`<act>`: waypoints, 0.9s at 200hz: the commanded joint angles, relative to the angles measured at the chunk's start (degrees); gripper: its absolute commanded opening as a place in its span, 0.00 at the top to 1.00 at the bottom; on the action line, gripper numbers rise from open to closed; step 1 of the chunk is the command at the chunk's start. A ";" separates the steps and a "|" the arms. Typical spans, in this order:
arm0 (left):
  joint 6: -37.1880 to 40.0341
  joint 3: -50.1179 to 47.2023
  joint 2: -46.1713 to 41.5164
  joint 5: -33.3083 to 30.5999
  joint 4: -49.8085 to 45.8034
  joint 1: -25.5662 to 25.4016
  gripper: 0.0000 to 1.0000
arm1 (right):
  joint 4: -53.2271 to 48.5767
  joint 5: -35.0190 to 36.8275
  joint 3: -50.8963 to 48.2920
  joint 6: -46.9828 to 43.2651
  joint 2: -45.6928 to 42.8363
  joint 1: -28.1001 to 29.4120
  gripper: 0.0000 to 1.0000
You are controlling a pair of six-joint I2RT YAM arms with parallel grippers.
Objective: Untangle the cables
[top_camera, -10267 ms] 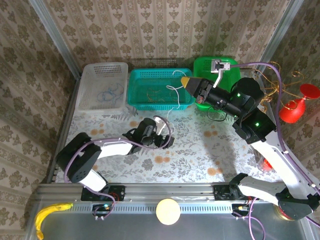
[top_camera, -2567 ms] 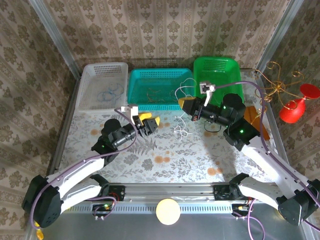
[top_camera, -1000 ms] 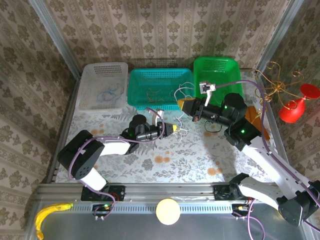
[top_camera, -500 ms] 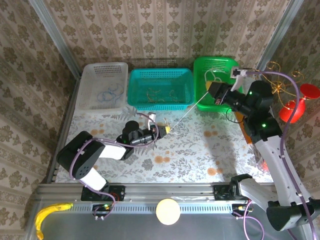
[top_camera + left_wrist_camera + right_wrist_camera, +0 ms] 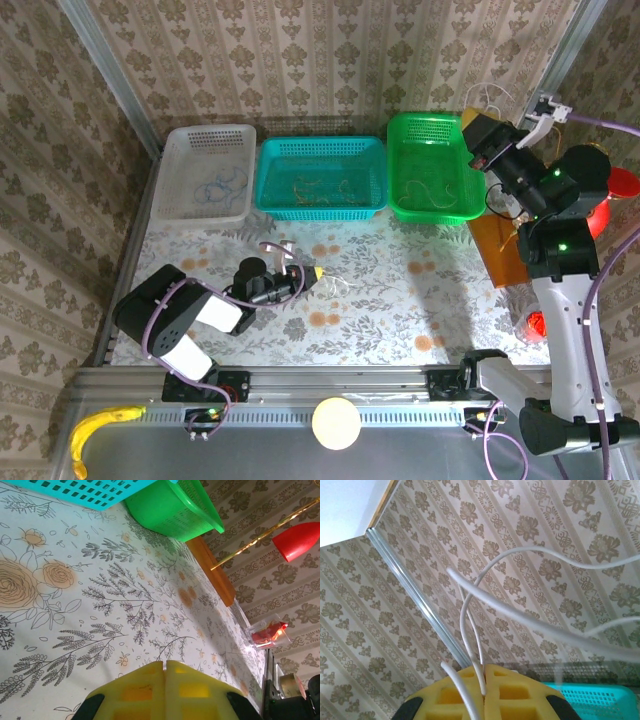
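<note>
- L gripper (image 5: pixel 312 272) sits low over the flowered tablecloth (image 5: pixel 400 310), lying near flat, tips pointing right.
- L wrist view: its yellow pads (image 5: pixel 135 692) are pressed flat together. No gap seen betw. them.
- A thin pale strand (image 5: pixel 338 284) shows just beside those tips. Can't tell if it touches them.
- R gripper (image 5: pixel 474 124) is up high at far right, by the back-right corner of the green basket (image 5: pixel 400 170).
- R wrist view: its yellow pads (image 5: pixel 520 695) are clamped on the white cable (image 5: pixel 454 575). Thin strands come out of the seam betw. the pads, curve up, then sweep right in front of the wallpaper. One more strand crosses the face of the left-hand pad.
- Top view: the same white cable shows as a small loop just above the R gripper, well clear of the table.
- The green basket has a pale cable (image 5: pixel 440 190) curled on its floor.
- The teal basket (image 5: pixel 270 150) in the middle holds yellow-gold cables (image 5: pixel 315 185), loose on the bottom.
- The white basket (image 5: pixel 180 140) at left holds blue cable loops (image 5: pixel 222 185).
- A wooden board (image 5: pixel 500 245) lies on the cloth just right of the green basket, under the R arm.
- The three baskets stand in a row along the back wall, sides nearly touching.
</note>
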 commanded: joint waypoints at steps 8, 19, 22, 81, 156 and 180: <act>-1.78 0.75 -0.03 0.30 1.88 0.52 1.00 | 1.56 -1.34 -0.30 0.85 1.34 -0.23 1.00; -2.39 0.90 -0.54 0.50 1.97 0.52 1.00 | 1.71 -1.64 -0.45 0.94 1.72 -0.23 1.00; -2.54 1.03 -0.68 0.55 1.93 0.51 1.00 | 1.91 -1.73 -0.57 1.02 1.78 -0.23 1.00; -3.56 3.76 -8.32 -0.14 -5.38 0.18 1.00 | 3.44 -0.79 -3.70 0.09 5.87 2.63 1.00; 5.43 11.79 -32.90 -12.57 -43.01 -0.46 1.00 | -4.79 17.55 0.31 -14.91 17.99 10.83 1.00; 6.43 13.19 -39.31 -16.02 -50.08 0.41 1.00 | -5.69 22.38 1.77 -17.28 22.97 11.71 1.00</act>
